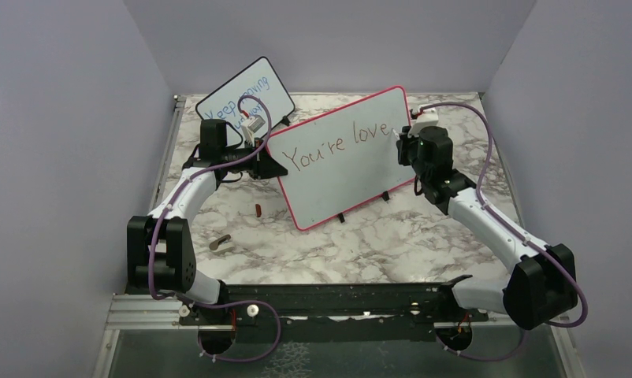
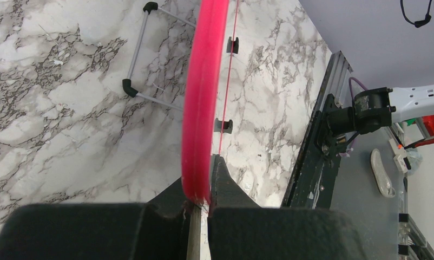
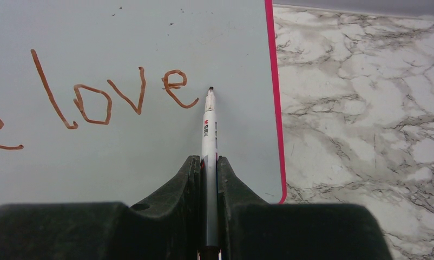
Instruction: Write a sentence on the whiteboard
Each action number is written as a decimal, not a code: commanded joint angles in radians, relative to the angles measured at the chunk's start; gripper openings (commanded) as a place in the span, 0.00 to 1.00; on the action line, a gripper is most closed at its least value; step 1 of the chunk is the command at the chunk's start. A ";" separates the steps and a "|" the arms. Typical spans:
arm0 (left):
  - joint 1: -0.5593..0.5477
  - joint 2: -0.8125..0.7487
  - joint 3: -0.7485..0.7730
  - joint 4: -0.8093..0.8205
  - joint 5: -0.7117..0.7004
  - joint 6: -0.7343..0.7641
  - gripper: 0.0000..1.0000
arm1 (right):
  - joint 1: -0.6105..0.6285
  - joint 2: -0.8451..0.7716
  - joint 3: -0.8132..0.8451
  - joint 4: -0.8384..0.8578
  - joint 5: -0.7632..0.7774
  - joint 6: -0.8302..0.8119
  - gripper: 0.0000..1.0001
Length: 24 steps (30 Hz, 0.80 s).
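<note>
The whiteboard (image 1: 344, 161) with the red-pink frame stands tilted on the marble table. The sentence (image 1: 336, 144) in brownish-red letters reads "You're love" up to now; the right wrist view shows "love" (image 3: 112, 100). My left gripper (image 1: 267, 151) is shut on the whiteboard's left edge; in the left wrist view the pink frame (image 2: 201, 103) sits between the jaws (image 2: 203, 184). My right gripper (image 1: 398, 142) is shut on a white marker (image 3: 209, 135), whose tip (image 3: 210, 89) is at the board just right of the last "e".
A smaller black-framed board (image 1: 246, 98) with blue writing leans at the back left. A small red cap (image 1: 258, 209) and a brownish object (image 1: 219, 242) lie on the table (image 1: 376, 236) in front of the left arm. The board's wire stand (image 2: 144, 59) shows behind it.
</note>
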 commanded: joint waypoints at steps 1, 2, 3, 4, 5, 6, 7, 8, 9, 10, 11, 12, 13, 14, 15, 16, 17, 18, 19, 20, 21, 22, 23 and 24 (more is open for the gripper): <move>0.007 0.007 -0.003 -0.088 -0.079 0.036 0.00 | -0.010 0.017 0.051 0.050 -0.015 -0.013 0.01; 0.007 0.007 -0.003 -0.088 -0.077 0.036 0.00 | -0.010 0.018 0.053 0.052 -0.016 -0.014 0.01; 0.007 0.007 -0.003 -0.088 -0.077 0.036 0.00 | -0.011 0.019 0.054 0.054 -0.016 -0.014 0.01; 0.007 0.008 -0.003 -0.088 -0.077 0.037 0.00 | -0.011 0.019 0.054 0.058 -0.017 -0.015 0.01; 0.008 0.007 -0.003 -0.088 -0.077 0.037 0.00 | -0.011 0.022 0.057 0.059 -0.019 -0.016 0.01; 0.007 0.007 -0.003 -0.088 -0.077 0.037 0.00 | -0.012 0.023 0.060 0.058 -0.024 -0.017 0.01; 0.008 0.007 -0.003 -0.088 -0.077 0.037 0.00 | -0.012 0.023 0.062 0.060 -0.028 -0.017 0.01; 0.008 0.007 -0.003 -0.088 -0.077 0.037 0.00 | -0.011 0.025 0.065 0.061 -0.031 -0.017 0.01; 0.007 0.007 -0.003 -0.088 -0.077 0.037 0.00 | -0.011 0.027 0.067 0.060 -0.036 -0.018 0.01; 0.006 0.007 -0.003 -0.087 -0.077 0.037 0.00 | -0.011 0.028 0.070 0.059 -0.042 -0.019 0.01; 0.007 0.007 -0.002 -0.088 -0.078 0.037 0.00 | -0.011 0.028 0.072 0.057 -0.049 -0.019 0.01; 0.008 0.008 -0.003 -0.088 -0.078 0.036 0.00 | -0.012 0.028 0.071 0.057 -0.056 -0.019 0.01; 0.008 0.008 -0.002 -0.088 -0.078 0.036 0.00 | -0.012 0.027 0.071 0.055 -0.061 -0.018 0.01; 0.007 0.008 -0.003 -0.088 -0.079 0.036 0.00 | -0.012 0.028 0.071 0.051 -0.065 -0.017 0.01; 0.007 0.008 -0.003 -0.088 -0.080 0.036 0.00 | -0.011 0.027 0.071 0.047 -0.067 -0.016 0.01; 0.008 0.009 -0.002 -0.088 -0.080 0.036 0.00 | -0.011 0.027 0.071 0.041 -0.069 -0.017 0.01; 0.008 0.009 -0.001 -0.088 -0.080 0.034 0.00 | -0.011 0.025 0.071 0.037 -0.073 -0.015 0.01; 0.008 0.009 -0.001 -0.088 -0.081 0.034 0.00 | -0.012 0.024 0.071 0.030 -0.081 -0.015 0.01; 0.007 0.009 -0.001 -0.088 -0.083 0.034 0.00 | -0.012 0.022 0.069 0.025 -0.086 -0.012 0.00; 0.007 0.009 -0.001 -0.088 -0.083 0.034 0.00 | -0.012 0.019 0.066 0.021 -0.091 -0.009 0.01; 0.007 0.009 -0.001 -0.088 -0.083 0.034 0.00 | -0.011 0.017 0.062 0.017 -0.095 -0.008 0.01; 0.008 0.009 -0.001 -0.088 -0.083 0.034 0.00 | -0.011 0.015 0.060 0.012 -0.098 -0.006 0.01; 0.007 0.009 -0.001 -0.088 -0.083 0.033 0.00 | -0.011 0.012 0.057 0.008 -0.099 -0.004 0.01; 0.007 0.010 -0.001 -0.088 -0.083 0.033 0.00 | -0.011 0.009 0.054 0.003 -0.100 -0.002 0.01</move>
